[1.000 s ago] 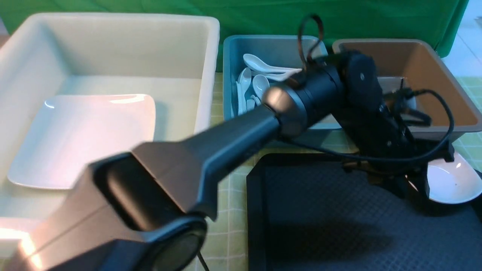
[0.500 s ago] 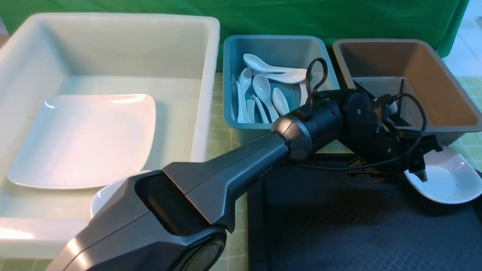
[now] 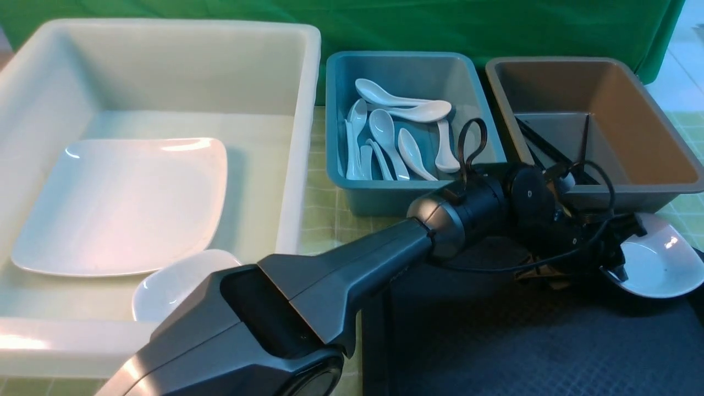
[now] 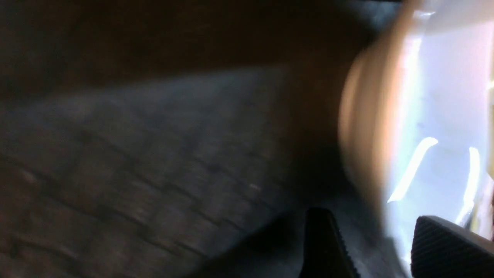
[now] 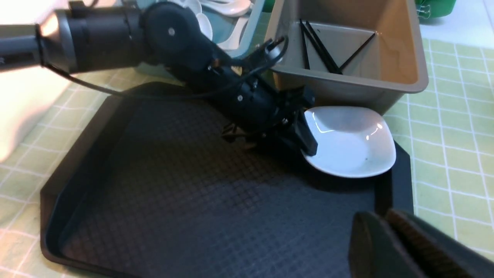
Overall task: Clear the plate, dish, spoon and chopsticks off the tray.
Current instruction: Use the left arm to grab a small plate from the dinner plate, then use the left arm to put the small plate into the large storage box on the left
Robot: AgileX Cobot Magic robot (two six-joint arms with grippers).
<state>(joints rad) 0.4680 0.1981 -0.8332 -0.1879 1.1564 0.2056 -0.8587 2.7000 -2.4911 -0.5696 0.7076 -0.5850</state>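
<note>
A small white dish sits on the far right corner of the black tray, beside the brown bin. My left gripper is low at the dish's near-left rim. It is open, and in the blurred left wrist view the dish's rim lies between its two fingers. The right wrist view shows the same gripper with one finger over the dish. My right gripper hangs shut and empty above the tray's right edge. The plate lies in the white bin, the spoons in the blue bin, the chopsticks in the brown bin.
The white bin at the left also holds a second small dish. The blue bin and brown bin stand just behind the tray. My left arm crosses the tray's left part. A green checked cloth covers the table.
My left arm has come down and swung right, bringing its gripper to the dish's rim. The spoons in the blue bin, partly hidden before, now show more fully. The dish has stayed put.
</note>
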